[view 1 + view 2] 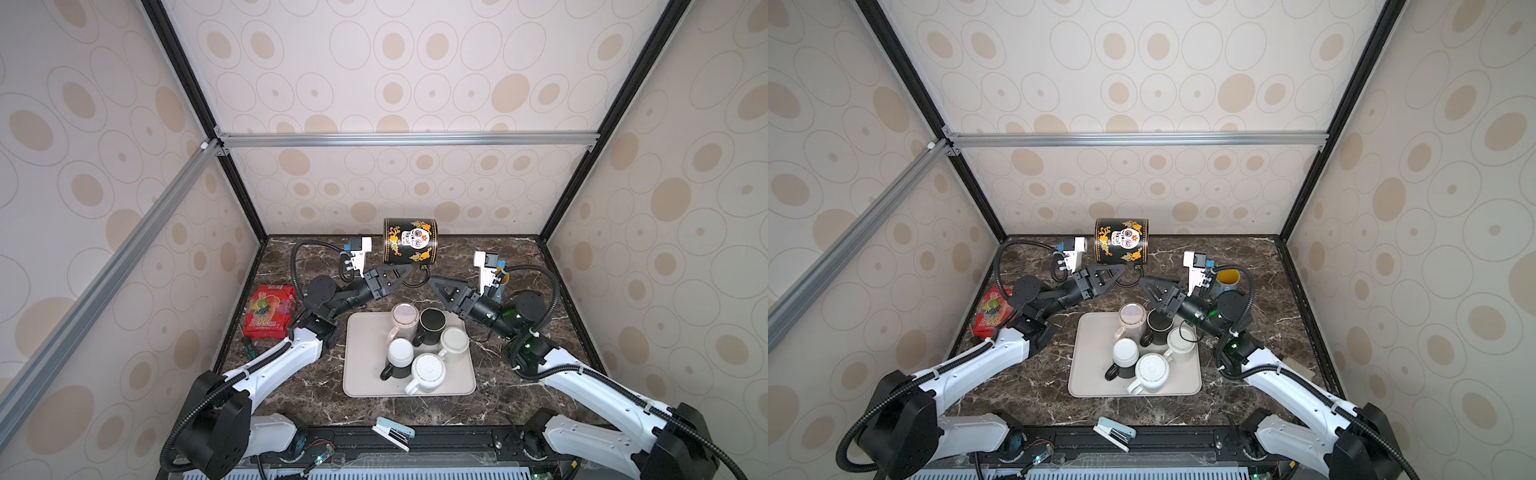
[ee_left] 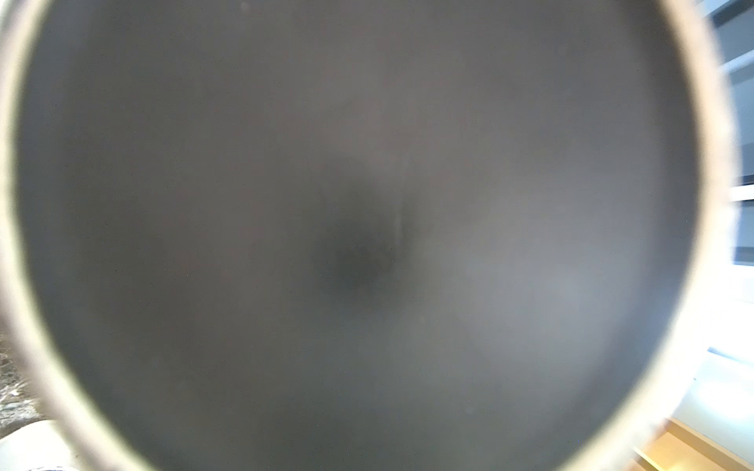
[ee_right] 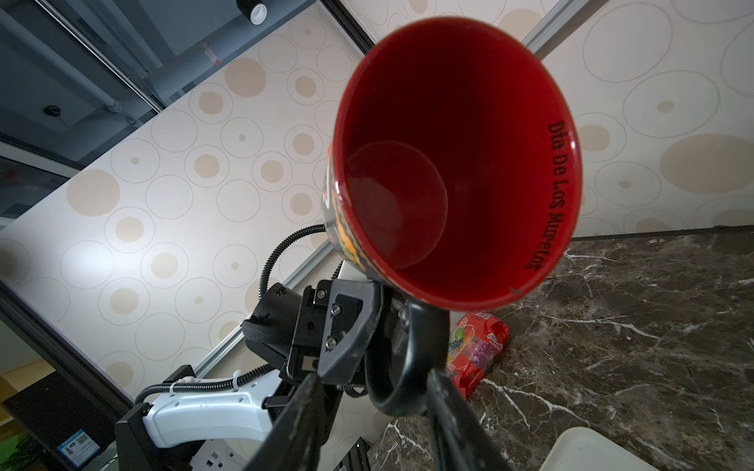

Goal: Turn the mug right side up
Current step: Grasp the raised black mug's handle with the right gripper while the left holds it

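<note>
**Skull mug held on its side above the back of the table**

We see the mug point(image 1: 409, 245) lifted clear of the table point(image 1: 291, 395), over its back part and close to the back wall. Its long axis runs level, side to side across both top views, and the skull picture faces the overhead camera. The red mouth points toward the right arm and fills much of the right wrist view. The base points toward the left arm. The handle point(image 3: 408, 367) hangs below the body.

The left gripper point(image 1: 407, 272) is clamped tight on the handle, near where it joins the body. The right gripper point(image 1: 430, 280) stands partly open with its fingers point(image 3: 449, 407) on either side of the handle's lower loop. We cannot tell whether they touch it.

The left wrist view shows only a blurred grey disc with a pale ring, which is the mug's base very near the lens. In a top view a yellow-lined cup point(image 1: 1227, 280) peeks from behind the right arm, mostly covered.

In front of the mug, bare marble lies between the grippers and the tray point(image 1: 365, 374). The tray carries five small cups point(image 1: 432, 322), crowded toward its back and right. A red snack bag point(image 1: 270, 309) sits by the table's left edge, and a stapler point(image 1: 392, 432) lies at the front edge.
</note>
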### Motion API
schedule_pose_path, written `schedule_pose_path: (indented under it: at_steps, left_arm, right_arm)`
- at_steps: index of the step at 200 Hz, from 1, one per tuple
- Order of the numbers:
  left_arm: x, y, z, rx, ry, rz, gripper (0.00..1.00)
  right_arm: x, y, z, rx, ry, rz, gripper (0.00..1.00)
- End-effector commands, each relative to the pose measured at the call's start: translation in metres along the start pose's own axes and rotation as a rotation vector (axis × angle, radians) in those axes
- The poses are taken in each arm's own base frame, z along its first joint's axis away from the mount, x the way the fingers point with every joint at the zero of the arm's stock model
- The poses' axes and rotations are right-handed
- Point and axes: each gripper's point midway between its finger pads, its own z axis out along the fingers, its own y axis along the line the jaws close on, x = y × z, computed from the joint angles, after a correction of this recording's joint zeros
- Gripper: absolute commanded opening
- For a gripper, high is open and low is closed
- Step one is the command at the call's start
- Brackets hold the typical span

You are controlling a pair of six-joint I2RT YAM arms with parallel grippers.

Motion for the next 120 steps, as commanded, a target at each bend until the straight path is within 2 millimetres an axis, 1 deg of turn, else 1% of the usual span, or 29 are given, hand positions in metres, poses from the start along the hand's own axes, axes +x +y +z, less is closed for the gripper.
schedule_pose_path:
  at_steps: [1,25,61,84,111,120]
  left_arm:
    - [-0.019,-0.077,-0.007,0.241,-0.063,0.171,0.0]
    - [-0.018,-0.078,-0.007,0.249,-0.057,0.171,0.0]
    - [-0.013,-0.078,-0.005,0.264,-0.04,0.165,0.0]
    - [-0.009,-0.08,-0.003,0.285,-0.033,0.158,0.0]
    - [-0.004,-0.078,0.001,0.286,-0.019,0.149,0.0]
    - [-0.003,-0.078,0.002,0.292,-0.016,0.146,0.0]
  right_arm:
    - [-0.014,0.015,0.007,-0.059,-0.03,-0.005,0.43]
    - [-0.016,0.014,0.012,-0.071,-0.034,0.004,0.42]
    - [-0.022,0.018,0.02,-0.101,-0.042,0.01,0.4]
    - [-0.023,0.018,0.025,-0.112,-0.041,0.027,0.36]
    - [-0.025,0.017,0.031,-0.127,-0.042,0.05,0.33]
    - [-0.025,0.016,0.033,-0.126,-0.042,0.055,0.3]
